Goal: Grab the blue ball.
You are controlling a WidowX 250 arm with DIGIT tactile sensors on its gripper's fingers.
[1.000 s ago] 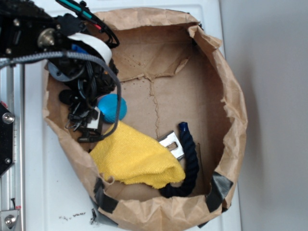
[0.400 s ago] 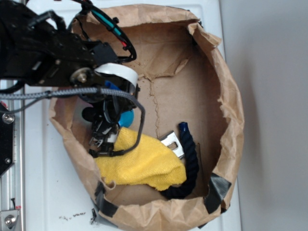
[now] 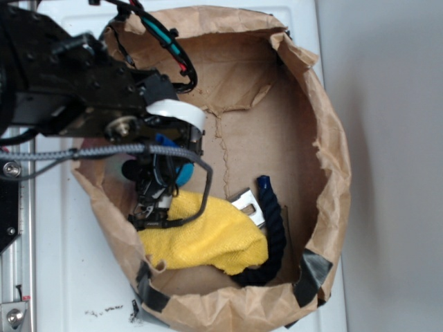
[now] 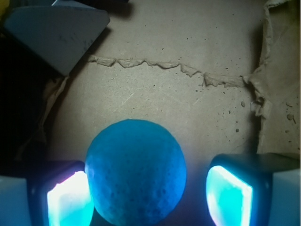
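The blue ball (image 4: 135, 172) is round, teal-blue and finely pitted, and it rests on the brown paper floor of the bag. My gripper (image 4: 148, 197) is open and straddles it. The left pad (image 4: 68, 200) sits right beside the ball, while a small gap separates the ball from the right pad (image 4: 229, 195). In the exterior view the black arm covers most of the blue ball (image 3: 185, 173), leaving only a sliver at its right edge. The gripper (image 3: 163, 183) there is low inside the bag's left part.
The paper bag's crumpled wall (image 3: 332, 138) rings the area. A yellow cloth (image 3: 201, 235) lies just in front of the ball, with a metal piece (image 3: 248, 206) and a dark navy rope (image 3: 275, 228) to its right. A grey flat piece (image 4: 56, 33) lies nearby.
The arm has moved right and down into the bag, over the ball. The ball, plainly visible a second ago in the exterior view, is now mostly covered by the arm.
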